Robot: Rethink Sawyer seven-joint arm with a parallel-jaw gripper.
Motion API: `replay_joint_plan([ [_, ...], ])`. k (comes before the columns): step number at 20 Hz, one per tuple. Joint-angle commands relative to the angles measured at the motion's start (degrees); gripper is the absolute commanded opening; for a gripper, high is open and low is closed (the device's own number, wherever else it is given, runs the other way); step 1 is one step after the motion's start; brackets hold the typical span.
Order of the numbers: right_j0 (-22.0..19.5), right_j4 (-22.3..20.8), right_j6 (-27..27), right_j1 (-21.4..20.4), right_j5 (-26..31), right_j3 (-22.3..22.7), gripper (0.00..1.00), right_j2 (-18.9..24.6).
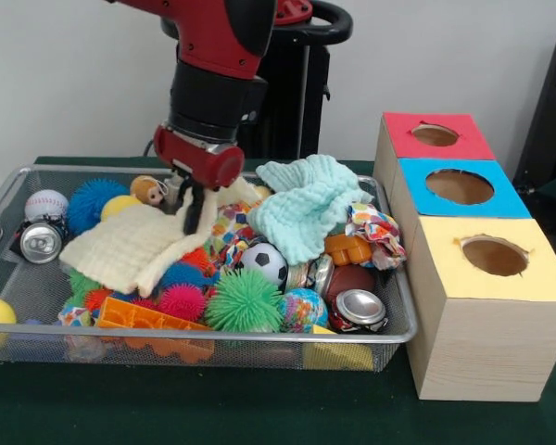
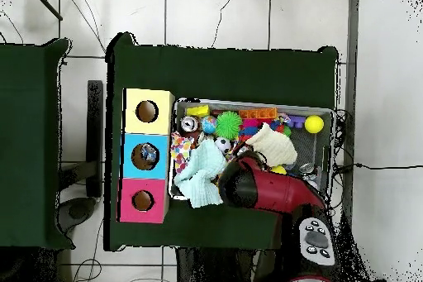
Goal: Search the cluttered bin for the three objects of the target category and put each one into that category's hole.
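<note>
My black-fingered gripper (image 1: 191, 206) pinches the cream knitted cloth (image 1: 139, 243) inside the wire-mesh bin (image 1: 389, 329), beside 3 coloured wooden boxes (image 1: 482, 306).

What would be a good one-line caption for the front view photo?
Robot gripper reaching down onto a cream cloth in a toy-filled bin beside three boxes with holes.

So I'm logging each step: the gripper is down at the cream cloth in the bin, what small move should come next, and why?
Probably a short straight lift. The gripper sits at the far edge of the cream cloth, its dark fingers seemingly pinching a fold. The cloth drapes over spiky balls, so raising it would free it and bare what's beneath. Whether the grip is firm isn't clear.
</note>
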Motion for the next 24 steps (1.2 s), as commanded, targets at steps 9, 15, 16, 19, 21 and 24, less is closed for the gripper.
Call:
replay_joint_plan([
  [9, 7.1, 11.3, 12.2, -4.9, 7.1, 10.9, 0.0, 0.5],
  [15, 11.2, 15.5, 12.5, -8.7, 11.2, 13.0, 0.0, -1.7],
  [16, 11.9, 15.8, 12.5, -9.5, 11.9, 13.3, 0.0, -2.2],
  [19, 12.3, 16.8, 11.5, -10.7, 12.9, 14.0, 0.0, -2.6],
  [21, 12.0, 17.3, 10.8, -10.0, 12.1, 13.8, 0.0, -2.3],
  [24, 11.4, 17.9, 10.0, -8.9, 10.9, 13.1, 0.0, -1.8],
])
